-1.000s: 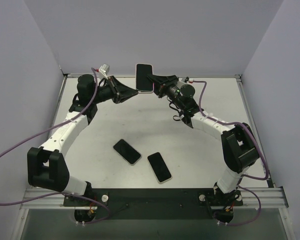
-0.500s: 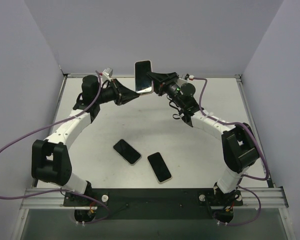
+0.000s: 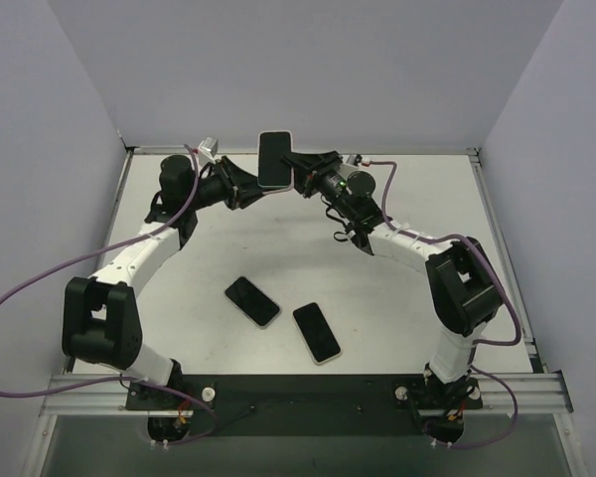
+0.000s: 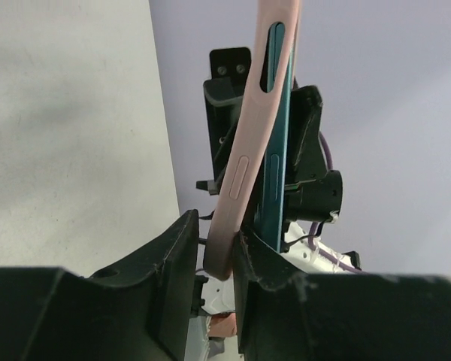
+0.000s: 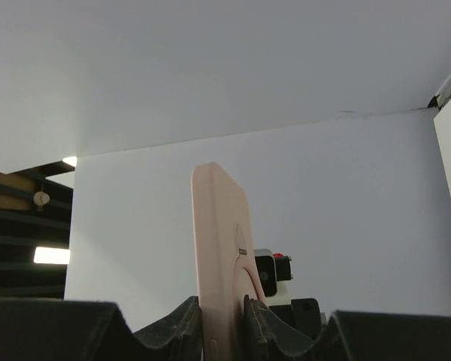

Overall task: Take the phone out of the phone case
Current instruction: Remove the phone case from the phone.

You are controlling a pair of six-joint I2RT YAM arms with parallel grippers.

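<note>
I hold the phone (image 3: 273,159) upright in the air at the back of the table, its dark screen facing the top camera. Its pink phone case (image 4: 244,150) bows away from the phone's teal edge (image 4: 274,188) at the lower end. My left gripper (image 4: 216,226) stands slightly open around that peeled end of the case: the case rests against one finger, with a thin gap at the other. My right gripper (image 5: 222,301) is shut on the case's back (image 5: 219,226) with the phone inside. From above, the left gripper (image 3: 256,182) and the right gripper (image 3: 290,169) flank the phone.
Two other phones lie flat on the table in front of the arms: a black one (image 3: 252,301) and one with a pale rim (image 3: 317,332). Walls close the table (image 3: 427,328) at the back and both sides.
The held phone and my right gripper have shifted left and slightly down in the top view. My left gripper's jaws have widened around the case's edge.
</note>
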